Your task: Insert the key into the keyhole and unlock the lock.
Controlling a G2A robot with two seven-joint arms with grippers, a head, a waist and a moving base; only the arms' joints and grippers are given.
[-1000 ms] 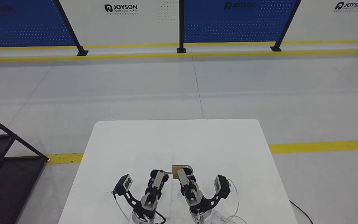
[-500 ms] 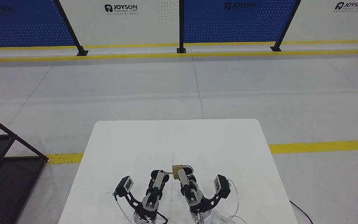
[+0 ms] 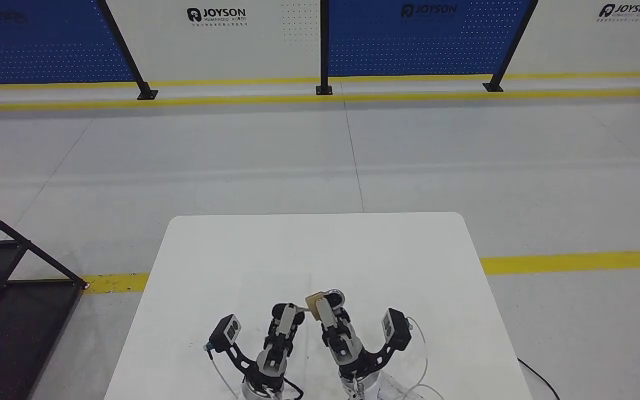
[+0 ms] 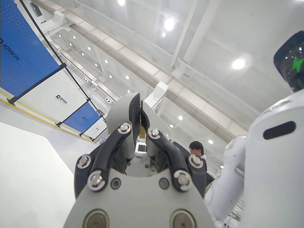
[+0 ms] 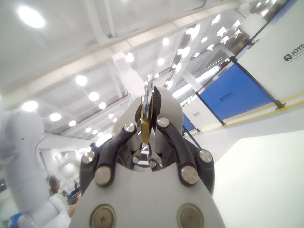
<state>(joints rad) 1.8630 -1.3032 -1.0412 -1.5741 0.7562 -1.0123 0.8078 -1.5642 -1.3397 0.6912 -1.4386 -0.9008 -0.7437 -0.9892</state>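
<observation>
While the right gripper (image 5: 149,96) clamps the brass padlock (image 5: 144,126), its shackle (image 5: 148,84) protruding ahead, the left gripper (image 4: 140,103) pinches what appears to be the key (image 4: 142,132) deep in its closed grip.

A: What sort of place is this?
B: A big industrial hall, a factory floor or test area; the smooth grey floor (image 3: 400,160) carries long yellow lines (image 3: 300,99) like marked lanes; blue and white partition panels (image 3: 420,35) on black posts stand along its far side.
A: And overhead?
B: A high white ceiling (image 4: 213,24) with beams and rows of round lamps (image 4: 169,23) (the sort hung in warehouses); one plain white table (image 3: 400,250) stands out on the open floor.
</observation>
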